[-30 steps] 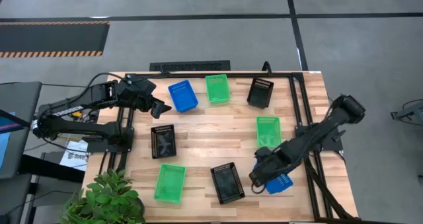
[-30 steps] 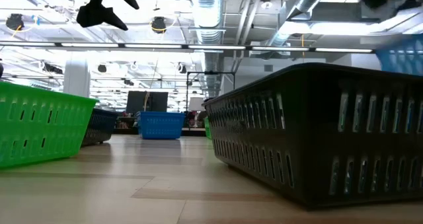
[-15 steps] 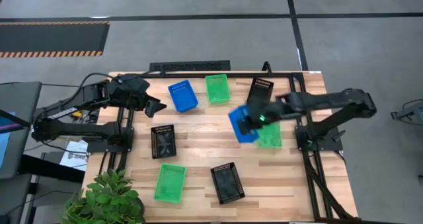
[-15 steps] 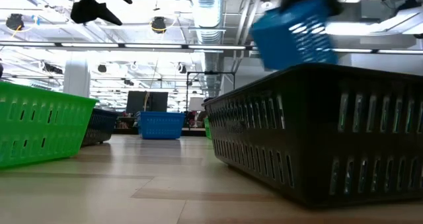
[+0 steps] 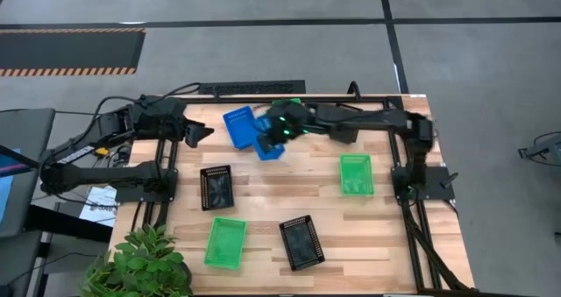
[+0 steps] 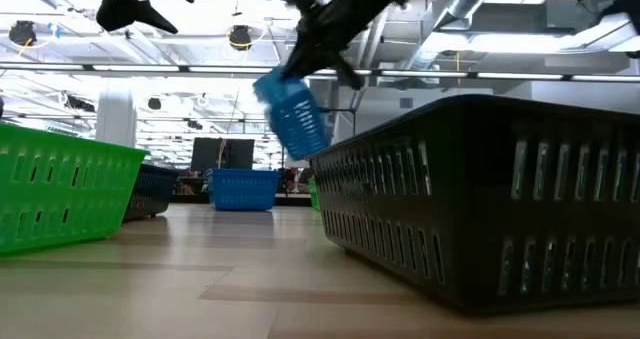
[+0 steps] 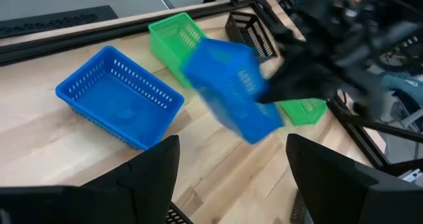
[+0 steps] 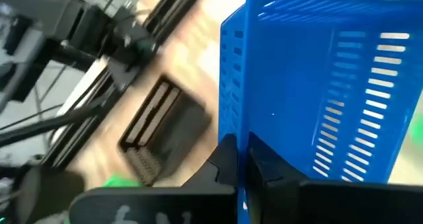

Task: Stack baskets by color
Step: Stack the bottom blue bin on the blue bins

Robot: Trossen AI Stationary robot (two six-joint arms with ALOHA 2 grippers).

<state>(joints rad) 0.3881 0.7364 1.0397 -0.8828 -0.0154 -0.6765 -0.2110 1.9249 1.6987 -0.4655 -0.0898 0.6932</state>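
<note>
Evidently the right gripper (image 5: pixel 279 132) is clenching a blue basket (image 5: pixel 268 144) by its rim — light, stiff mesh — dangling tilted.

My right end effector (image 5: pixel 279 132) carries a tilted blue basket (image 5: pixel 269 144) upper centre, beside another blue basket (image 5: pixel 240 126); green and black baskets lie scattered.

wooden table (image 5: pixel 280 201), blue, green, black baskets (image 5: pixel 224 243)
</note>
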